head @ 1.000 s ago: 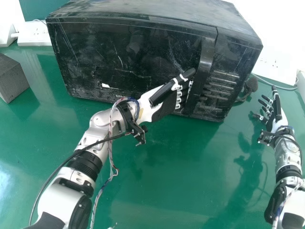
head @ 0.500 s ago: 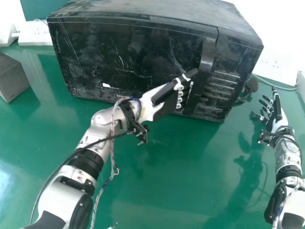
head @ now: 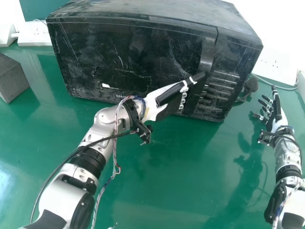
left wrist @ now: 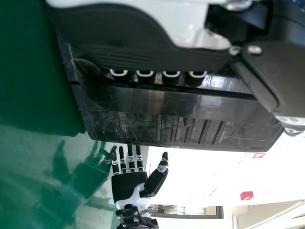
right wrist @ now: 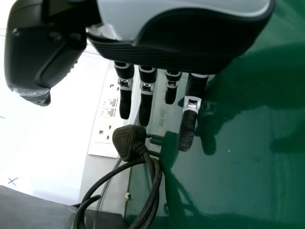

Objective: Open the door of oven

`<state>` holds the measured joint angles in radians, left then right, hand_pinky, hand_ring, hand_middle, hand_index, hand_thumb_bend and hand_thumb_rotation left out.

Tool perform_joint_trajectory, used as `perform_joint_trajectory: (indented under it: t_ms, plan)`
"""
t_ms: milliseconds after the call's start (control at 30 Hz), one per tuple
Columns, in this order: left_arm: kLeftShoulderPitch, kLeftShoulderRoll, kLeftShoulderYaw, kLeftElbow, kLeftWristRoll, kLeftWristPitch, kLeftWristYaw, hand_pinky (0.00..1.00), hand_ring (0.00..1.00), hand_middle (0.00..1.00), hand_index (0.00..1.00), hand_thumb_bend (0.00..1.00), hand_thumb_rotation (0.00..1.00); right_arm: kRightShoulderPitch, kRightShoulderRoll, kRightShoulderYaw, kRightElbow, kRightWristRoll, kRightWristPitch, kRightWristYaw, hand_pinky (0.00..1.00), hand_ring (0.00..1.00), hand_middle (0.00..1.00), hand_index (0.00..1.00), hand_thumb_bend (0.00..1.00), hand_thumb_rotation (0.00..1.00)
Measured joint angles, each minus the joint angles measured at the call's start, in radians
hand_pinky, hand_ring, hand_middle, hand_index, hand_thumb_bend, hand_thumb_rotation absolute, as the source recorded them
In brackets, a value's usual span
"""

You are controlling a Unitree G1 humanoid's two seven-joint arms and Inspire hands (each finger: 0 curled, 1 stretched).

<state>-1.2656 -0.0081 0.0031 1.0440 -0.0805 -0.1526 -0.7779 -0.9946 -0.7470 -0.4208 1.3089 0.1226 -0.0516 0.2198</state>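
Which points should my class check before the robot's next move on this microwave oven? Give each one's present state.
1. Door closed to begin with: ok.
2. Left hand up at the door handle: ok.
3. Hold firm enough to pull the handle: cannot tell; the palm hides the contact.
4. Space before the door free for its swing: not ok; the left forearm crosses in front, so it would probably have to move with the door.
5. Right hand away from the door: ok; open, beyond the oven's right side.
6. Black plug out of the wall-side sockets: ok, its pins are bare.
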Motion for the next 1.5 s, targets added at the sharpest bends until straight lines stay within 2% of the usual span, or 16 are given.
perform_joint_trajectory:
  t_ms: [67,100,167,233,300,400,533,633,733,933,1067,1167,1400,1500]
  plan:
    - [0.0,0.0,-0.002,0.0,0.001,-0.001,0.0,0.94,1.0,1.0,1.0,1.0,0.95,0.0,0.0,0.0,0.0,0.0,0.0,0.0,0.69,0.74,0.82,0.85,0.83,1.0]
    - [0.0,0.0,-0.003,0.0,0.001,-0.001,0.0,0.95,1.0,1.0,1.0,1.0,0.95,0.0,0.0,0.0,0.0,0.0,0.0,0.0,0.71,0.77,0.84,0.86,0.81,1.0]
    - [0.0,0.0,-0.005,0.0,0.001,-0.002,0.0,0.95,1.0,1.0,1.0,1.0,0.95,0.0,0.0,0.001,0.0,-0.002,0.0,0.0,0.67,0.75,0.82,0.84,0.81,1.0]
    - [0.0,0.001,-0.007,0.0,0.001,-0.004,0.0,0.94,0.99,1.0,1.0,1.0,0.95,0.0,0.0,0.001,0.0,-0.004,0.0,0.0,0.67,0.76,0.81,0.84,0.82,1.0]
    - [0.0,0.001,-0.007,-0.001,0.001,-0.006,0.001,0.91,0.98,0.97,1.0,1.0,0.94,0.0,0.0,0.001,0.0,-0.006,0.0,0.0,0.67,0.75,0.81,0.84,0.83,1.0]
    - [0.0,0.002,-0.008,-0.003,0.001,-0.005,0.006,0.85,0.93,0.92,0.99,1.0,0.92,-0.001,0.0,0.001,0.0,-0.006,0.0,0.0,0.72,0.78,0.83,0.86,0.82,1.0]
    - [0.001,0.002,-0.013,-0.012,0.009,-0.005,0.014,0.79,0.9,0.91,0.99,1.0,0.92,-0.001,0.0,0.0,0.0,-0.006,0.0,0.0,0.71,0.77,0.83,0.85,0.82,1.0]
    - [0.002,0.001,-0.013,-0.021,0.008,0.01,0.018,0.74,0.86,0.89,0.98,0.98,0.87,-0.001,0.0,0.0,0.0,-0.006,0.0,0.0,0.69,0.76,0.82,0.85,0.84,1.0]
    - [0.011,-0.004,-0.009,-0.035,-0.001,0.024,0.03,0.71,0.83,0.88,0.97,0.98,0.87,-0.001,0.001,0.0,0.0,-0.006,0.0,0.0,0.71,0.76,0.83,0.84,0.83,1.0]
    - [0.034,-0.005,-0.01,-0.074,-0.001,0.033,0.041,0.7,0.83,0.87,0.97,0.98,0.88,-0.004,0.003,0.0,0.0,-0.006,0.0,0.002,0.73,0.79,0.84,0.85,0.85,1.0]
    - [0.051,-0.005,-0.01,-0.103,-0.003,0.045,0.042,0.69,0.82,0.86,0.96,0.97,0.87,-0.006,0.005,0.0,-0.001,-0.006,0.0,0.003,0.7,0.77,0.82,0.84,0.85,1.0]
    - [0.065,-0.006,-0.01,-0.128,-0.009,0.057,0.045,0.68,0.81,0.85,0.95,0.98,0.86,-0.007,0.005,0.0,-0.001,-0.006,0.0,0.004,0.75,0.81,0.85,0.86,0.81,1.0]
    - [0.088,-0.005,-0.013,-0.163,-0.009,0.062,0.047,0.63,0.75,0.8,0.93,0.99,0.85,-0.007,0.005,0.0,-0.001,-0.006,0.0,0.007,0.68,0.77,0.83,0.85,0.82,1.0]
    - [0.102,-0.006,-0.013,-0.184,-0.011,0.069,0.049,0.61,0.73,0.78,0.91,1.0,0.84,-0.007,0.005,0.0,-0.001,-0.006,0.0,0.007,0.73,0.78,0.84,0.86,0.83,1.0]
